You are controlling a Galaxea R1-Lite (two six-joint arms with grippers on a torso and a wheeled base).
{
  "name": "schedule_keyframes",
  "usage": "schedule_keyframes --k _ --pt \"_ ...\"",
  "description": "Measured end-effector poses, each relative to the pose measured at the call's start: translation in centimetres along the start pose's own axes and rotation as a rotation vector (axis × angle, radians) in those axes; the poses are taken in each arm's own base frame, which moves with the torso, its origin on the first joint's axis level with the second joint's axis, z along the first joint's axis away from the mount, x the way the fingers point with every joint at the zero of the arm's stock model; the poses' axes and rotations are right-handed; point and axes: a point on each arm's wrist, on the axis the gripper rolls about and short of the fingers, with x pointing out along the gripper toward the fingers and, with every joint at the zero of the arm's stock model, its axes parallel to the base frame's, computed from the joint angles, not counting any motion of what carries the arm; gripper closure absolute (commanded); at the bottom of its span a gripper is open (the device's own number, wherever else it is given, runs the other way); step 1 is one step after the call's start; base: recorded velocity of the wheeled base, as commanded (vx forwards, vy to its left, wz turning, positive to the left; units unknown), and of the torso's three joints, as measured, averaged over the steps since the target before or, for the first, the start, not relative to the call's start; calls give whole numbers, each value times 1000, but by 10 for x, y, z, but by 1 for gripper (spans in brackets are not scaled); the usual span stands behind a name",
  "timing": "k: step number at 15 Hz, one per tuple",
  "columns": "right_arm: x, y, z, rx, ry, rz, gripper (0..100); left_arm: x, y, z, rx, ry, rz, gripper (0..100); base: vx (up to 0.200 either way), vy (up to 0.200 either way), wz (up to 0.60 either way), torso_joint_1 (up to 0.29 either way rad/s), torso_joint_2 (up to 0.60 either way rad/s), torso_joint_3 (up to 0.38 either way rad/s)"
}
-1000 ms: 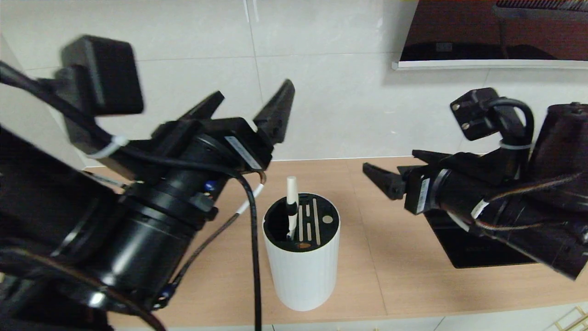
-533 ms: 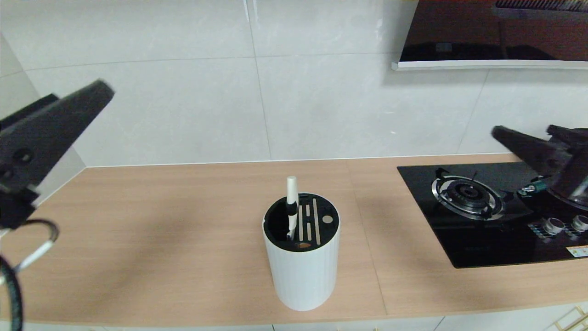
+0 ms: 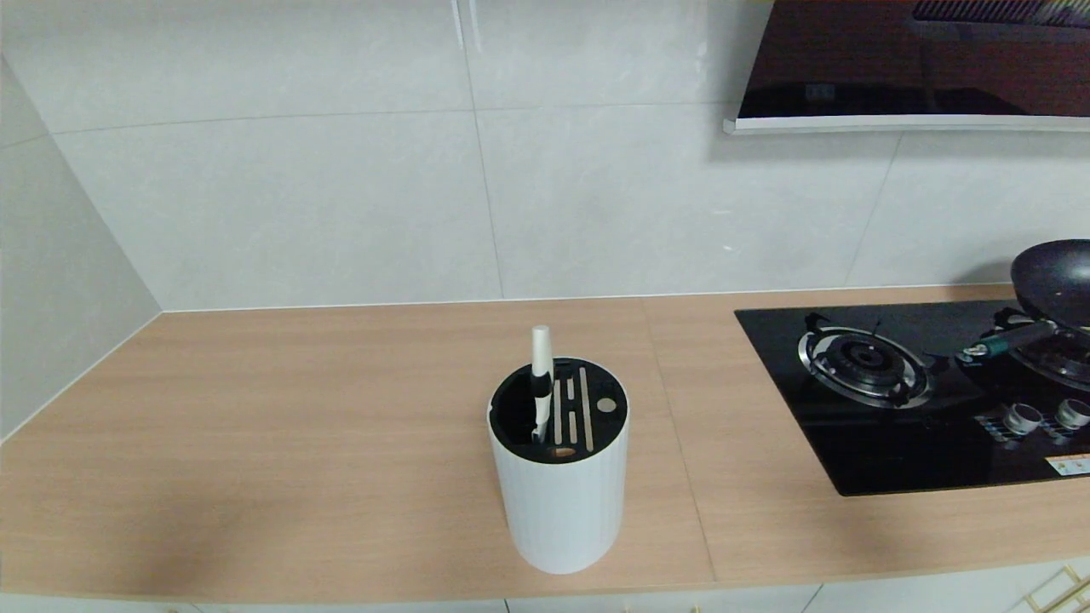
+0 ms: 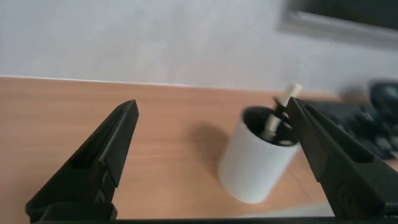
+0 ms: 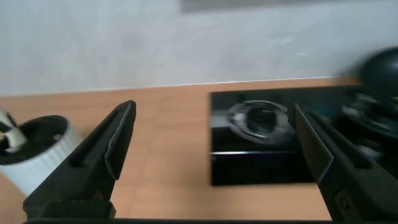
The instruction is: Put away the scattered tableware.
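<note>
A white cylindrical utensil holder [image 3: 559,477] with a black slotted top stands upright near the front edge of the wooden counter [image 3: 298,426]. A white-handled utensil [image 3: 540,368] sticks up out of its round opening. In the left wrist view my left gripper [image 4: 211,155] is open and empty, held well back from the holder [image 4: 256,158]. In the right wrist view my right gripper [image 5: 214,155] is open and empty, looking at the counter between the holder [image 5: 34,152] and the stove [image 5: 280,143].
A black glass gas stove [image 3: 911,400] takes up the counter's right side, with a burner ring [image 3: 864,356], knobs [image 3: 1022,417] and a dark wok [image 3: 1052,277] at the far right. A range hood [image 3: 903,60] hangs above. Tiled wall runs behind.
Both arms have pulled back out of the head view, left arm to the left and right arm to the right. The holder and utensil have not moved.
</note>
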Motion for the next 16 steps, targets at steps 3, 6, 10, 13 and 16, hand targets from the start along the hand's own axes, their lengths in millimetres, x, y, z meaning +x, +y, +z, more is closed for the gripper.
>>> schedule_keyframes --k 3,6,10,13,16 --pt "-44 -7 -20 -7 -29 -83 0 -29 2 -7 15 -95 83 0 0 0 0 0 0 0" --pt "-65 -2 -37 -91 -85 -166 0 -43 7 -18 -18 -206 311 0 0 0 0 0 0 0" --pt "-64 -4 -65 -129 -62 -279 0 -45 10 -48 61 -205 443 0 0 0 0 0 0 0" --pt "-48 -5 -93 -131 -66 -262 0 -39 23 -104 237 3 534 0 0 0 0 0 0 0" --pt "-35 -4 -124 -135 -59 -127 0 -39 25 -122 284 104 431 0 0 0 0 0 0 0"
